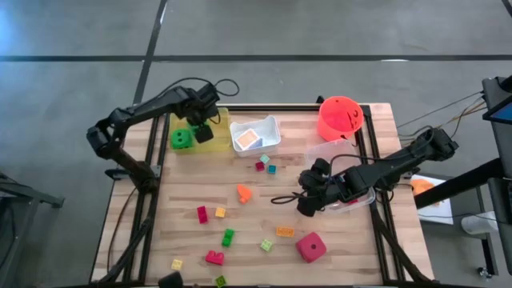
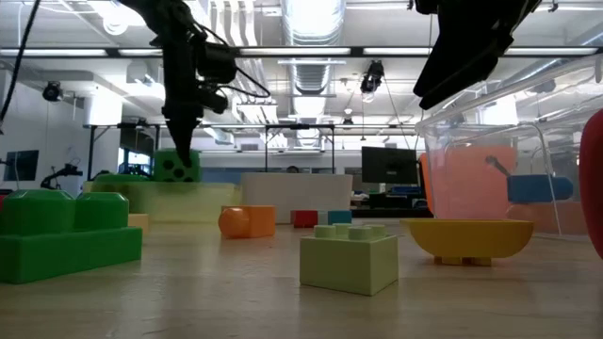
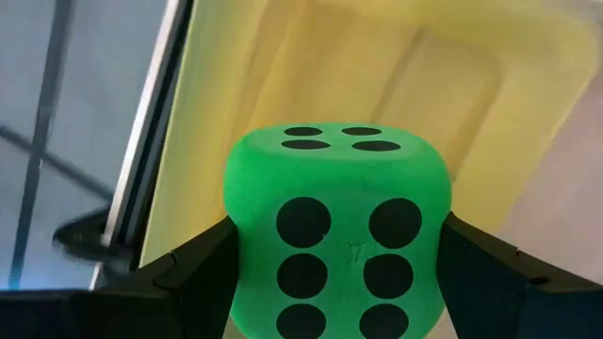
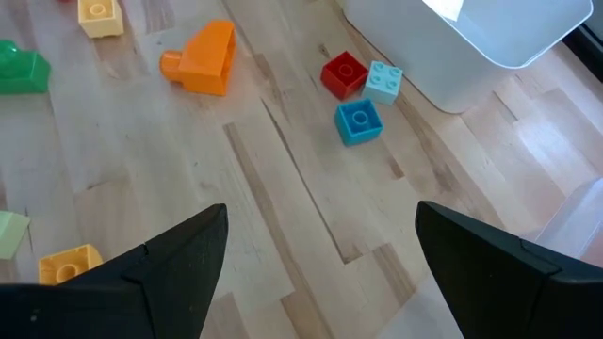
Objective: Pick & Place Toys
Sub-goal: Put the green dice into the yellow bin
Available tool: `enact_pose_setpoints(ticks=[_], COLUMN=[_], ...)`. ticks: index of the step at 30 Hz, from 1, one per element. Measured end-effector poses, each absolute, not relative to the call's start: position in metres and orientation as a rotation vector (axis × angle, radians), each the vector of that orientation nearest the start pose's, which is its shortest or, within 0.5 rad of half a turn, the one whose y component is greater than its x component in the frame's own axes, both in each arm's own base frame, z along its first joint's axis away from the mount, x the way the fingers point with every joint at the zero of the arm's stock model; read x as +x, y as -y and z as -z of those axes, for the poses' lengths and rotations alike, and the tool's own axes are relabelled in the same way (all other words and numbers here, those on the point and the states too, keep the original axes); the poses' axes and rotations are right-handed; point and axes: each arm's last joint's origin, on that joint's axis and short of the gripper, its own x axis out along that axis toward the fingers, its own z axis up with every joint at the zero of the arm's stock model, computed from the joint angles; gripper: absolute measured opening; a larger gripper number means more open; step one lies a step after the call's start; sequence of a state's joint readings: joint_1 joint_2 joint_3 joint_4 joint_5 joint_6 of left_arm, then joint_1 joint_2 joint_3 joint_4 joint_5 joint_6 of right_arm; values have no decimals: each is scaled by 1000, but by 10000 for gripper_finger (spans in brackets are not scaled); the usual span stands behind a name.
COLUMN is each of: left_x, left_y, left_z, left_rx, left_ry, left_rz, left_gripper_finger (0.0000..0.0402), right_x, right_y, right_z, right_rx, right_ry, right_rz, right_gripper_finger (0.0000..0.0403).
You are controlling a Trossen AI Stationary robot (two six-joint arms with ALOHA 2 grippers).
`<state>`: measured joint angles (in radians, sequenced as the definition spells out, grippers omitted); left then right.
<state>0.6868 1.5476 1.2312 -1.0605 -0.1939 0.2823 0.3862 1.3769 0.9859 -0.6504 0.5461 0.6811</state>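
Presently catalogued, far-left corner of the table: one green die point(image 3: 337, 235), dotted black, is held between the fingers of the left gripper point(image 1: 198, 129), which are pinched against its two sides. In the high view the die point(image 1: 183, 138) is placed at the yellow tray point(image 1: 220, 138); the low view shows it point(image 2: 176, 167) at about rim level. It does not yet rest on the tray floor.

Right gripper point(image 1: 308, 200): spread wide and empty, hung over the table just beside the clear tray point(image 1: 332, 150), with bare wood shown between its fingers in its wrist view.

Loose items noted on the wood:
- pink-red die point(image 1: 311, 246), near front edge
- orange brick point(image 4: 200, 58)
- red brick point(image 4: 344, 73), light-blue brick point(image 4: 383, 81) and blue brick point(image 4: 358, 121), clustered just beside the white tray point(image 1: 270, 138)
- further small bricks, scattered toward the front

Also present: orange-red bucket point(image 1: 340, 118), far right corner.

Step in hand, as judged: the green die is to be deposited in the yellow tray. The die is best lowered until borne by the tray floor, kept inside the rim, then released by an even spreading of the fingers and a straight lift, so that the tray wall is not nudged.
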Motion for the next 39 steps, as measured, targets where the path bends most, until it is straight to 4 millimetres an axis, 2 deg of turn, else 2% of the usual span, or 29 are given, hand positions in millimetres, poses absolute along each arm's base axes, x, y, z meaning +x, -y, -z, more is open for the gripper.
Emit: enact_pose_setpoints(ticks=[4,13,28,39], left_x=[210,197,195,186], left_y=[-178,-169,-167,-160], left_z=[-251,-232,-227,-200], left_rx=[-100,-121,-120,-120], left_ry=[-1418,-1509,-1520,-1565], left_rz=[-507,-476,-450,-431], left_gripper_finger=[291,291,291,291], right_x=[252,252,252,252], right_y=[-86,-86,-86,-86], right_z=[-245,-245,-245,-245], right_rx=[163,175,174,172], right_ry=[-820,-815,-816,-818], right_rz=[443,447,447,445], right_gripper_finger=[337,337,337,337])
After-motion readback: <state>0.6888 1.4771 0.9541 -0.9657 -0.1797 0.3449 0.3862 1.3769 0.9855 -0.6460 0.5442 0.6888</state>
